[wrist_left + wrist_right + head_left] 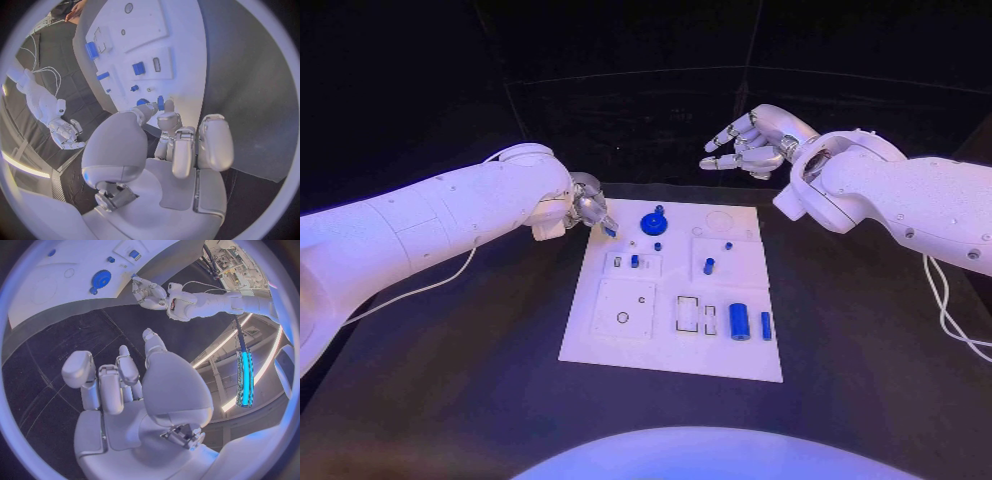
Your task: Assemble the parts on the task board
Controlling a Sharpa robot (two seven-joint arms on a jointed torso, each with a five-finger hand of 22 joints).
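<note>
White rectangular task board [678, 330] flat on the middle of the black table [877, 340], set with small blue parts: round gear [653, 222] near the far edge, short pegs mid-board, thick cylinder [738, 322] and slim pin [766, 325] near the right edge. Left hand [586, 212] at the far left corner, pinching a small blue piece [609, 231]. Right hand [754, 142] raised beyond the board, fingers loosely curled, apart, holding nothing.
</note>
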